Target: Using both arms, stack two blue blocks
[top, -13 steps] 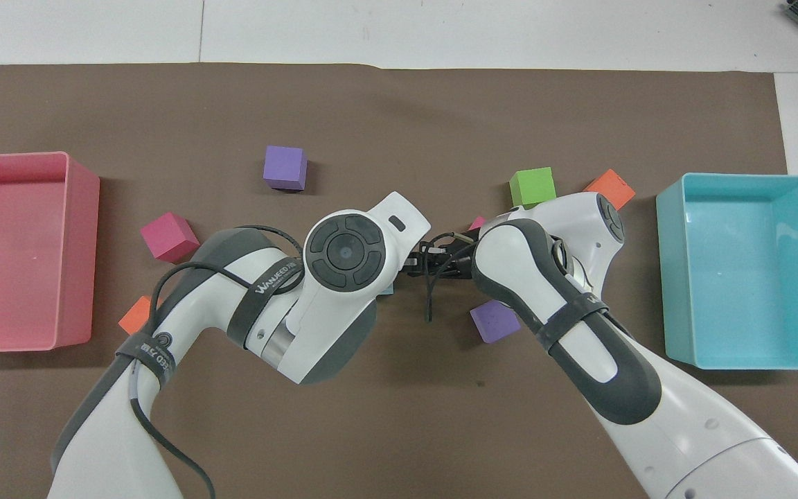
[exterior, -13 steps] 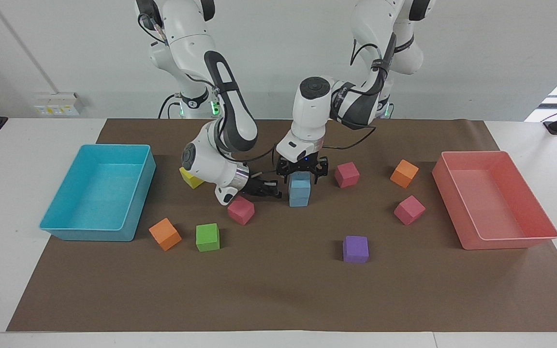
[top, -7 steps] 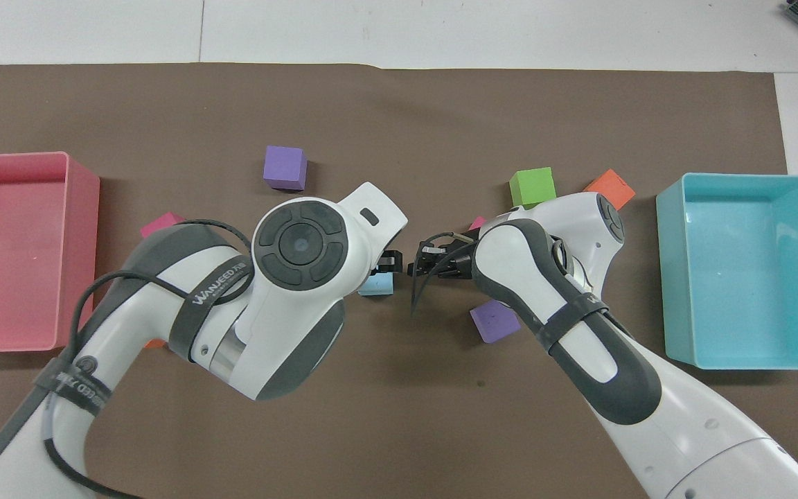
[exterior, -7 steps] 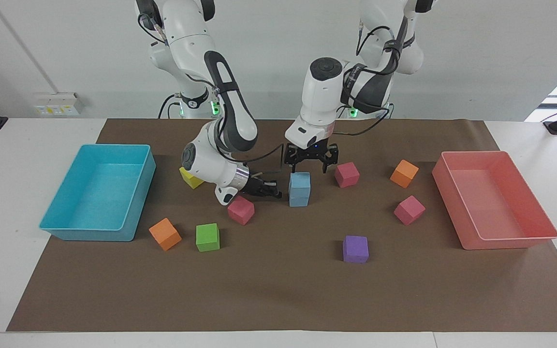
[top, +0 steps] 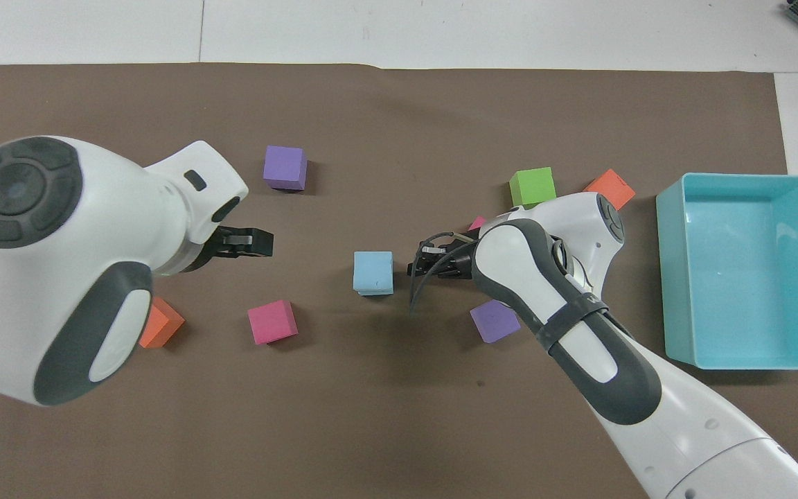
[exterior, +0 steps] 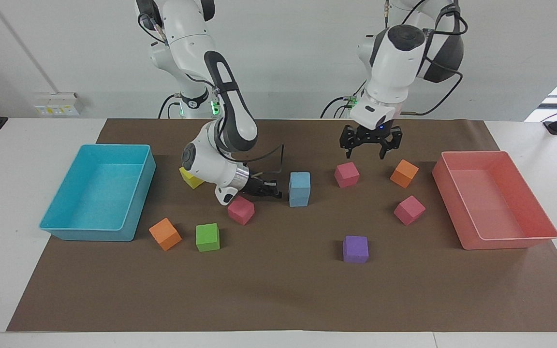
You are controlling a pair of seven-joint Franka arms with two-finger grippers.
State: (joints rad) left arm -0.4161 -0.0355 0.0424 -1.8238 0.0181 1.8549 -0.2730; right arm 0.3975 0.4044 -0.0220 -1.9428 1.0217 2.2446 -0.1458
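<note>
On brown paper, stacked light-blue cubes (exterior: 299, 189).

white wall (exterior: 283, 48) with a socket plate (exterior: 56, 104), white table (exterior: 17, 290) under brown paper (exterior: 278, 290)

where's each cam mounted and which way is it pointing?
Facing view: high across the table, looking at the robots; both arms, bases at top, left gripper raised and open, right gripper shut, low beside the blue stack.
Overhead view: above the robots' end, looking steeply down; arms enter from the bottom.
Shared: blue stack, turquoise tray, purple cube, turned half a turn.
</note>
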